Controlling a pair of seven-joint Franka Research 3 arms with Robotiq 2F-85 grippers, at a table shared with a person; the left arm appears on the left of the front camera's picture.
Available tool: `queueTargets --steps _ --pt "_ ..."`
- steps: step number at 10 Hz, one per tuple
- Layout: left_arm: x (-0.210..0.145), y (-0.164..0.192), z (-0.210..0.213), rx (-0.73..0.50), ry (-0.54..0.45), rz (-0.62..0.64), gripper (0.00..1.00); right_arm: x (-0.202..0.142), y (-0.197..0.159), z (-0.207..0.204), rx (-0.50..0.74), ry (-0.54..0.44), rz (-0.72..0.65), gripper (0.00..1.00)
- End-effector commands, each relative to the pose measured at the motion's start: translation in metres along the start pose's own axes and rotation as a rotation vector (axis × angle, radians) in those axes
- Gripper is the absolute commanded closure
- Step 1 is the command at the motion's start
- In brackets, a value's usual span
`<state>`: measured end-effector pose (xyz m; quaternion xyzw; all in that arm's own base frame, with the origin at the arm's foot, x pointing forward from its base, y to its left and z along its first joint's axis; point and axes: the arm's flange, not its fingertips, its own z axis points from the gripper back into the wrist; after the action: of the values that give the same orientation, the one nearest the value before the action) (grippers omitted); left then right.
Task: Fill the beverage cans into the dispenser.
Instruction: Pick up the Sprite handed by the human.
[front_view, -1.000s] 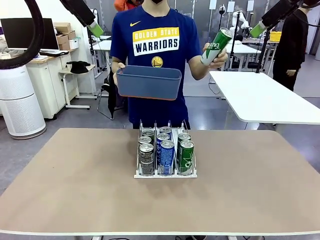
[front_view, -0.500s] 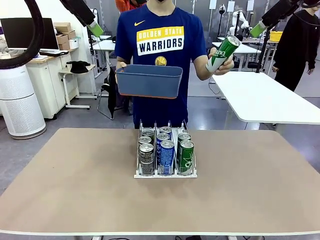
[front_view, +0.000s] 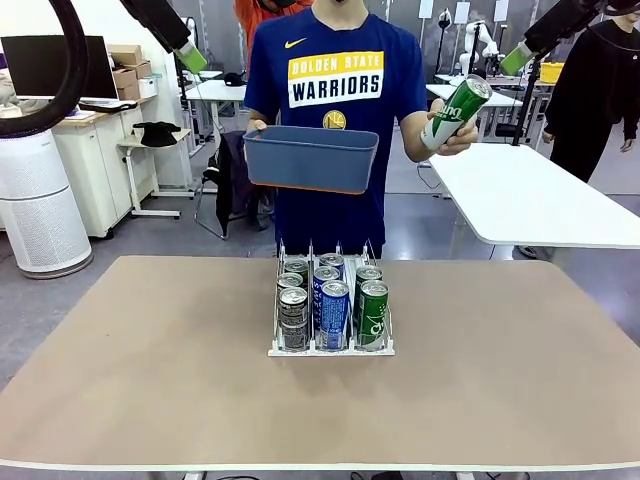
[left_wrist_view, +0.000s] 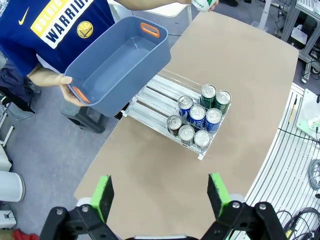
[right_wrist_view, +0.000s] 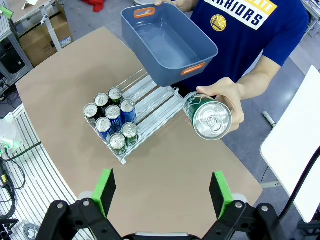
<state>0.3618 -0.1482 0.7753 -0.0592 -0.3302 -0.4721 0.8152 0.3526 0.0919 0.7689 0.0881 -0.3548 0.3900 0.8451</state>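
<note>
target: slim green metal can (front_view: 456, 110), tilted, top facing the right hand (right_wrist_view: 162, 190) | where: in person's hand (front_view: 458, 140), beyond the surface (front_view: 150, 380), up-right of clear three-lane dispenser (front_view: 330, 350) | nearer: right arm | right hand, left hand (left_wrist_view: 162, 192): wide open, empty

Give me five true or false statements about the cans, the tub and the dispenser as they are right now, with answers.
1. The tub that the person holds is empty. True.
2. The dispenser has three cans in its green lane. False: two green cans stand there, while the grey cans and blue cans are three each.
3. The person's hand holds another green can. True.
4. The left gripper is shut on a can. False: its fingers stand open and hold nothing.
5. The tub rests on the table. False: it is held in the air beyond the table's far edge.
</note>
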Motion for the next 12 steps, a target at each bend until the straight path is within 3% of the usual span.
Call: queueTargets --steps 1,10,12 --pt "-0.002 0.001 0.003 -0.004 0.010 0.000 0.00 0.000 0.001 0.000 0.000 0.000 0.000 0.00" --pt "-0.002 0.001 0.003 -0.004 0.010 0.000 0.00 0.000 0.002 0.002 0.005 0.021 -0.033 0.00" --pt "-0.002 0.001 0.003 -0.004 0.010 0.000 0.00 0.007 -0.017 -0.003 0.026 0.060 -0.069 0.00"
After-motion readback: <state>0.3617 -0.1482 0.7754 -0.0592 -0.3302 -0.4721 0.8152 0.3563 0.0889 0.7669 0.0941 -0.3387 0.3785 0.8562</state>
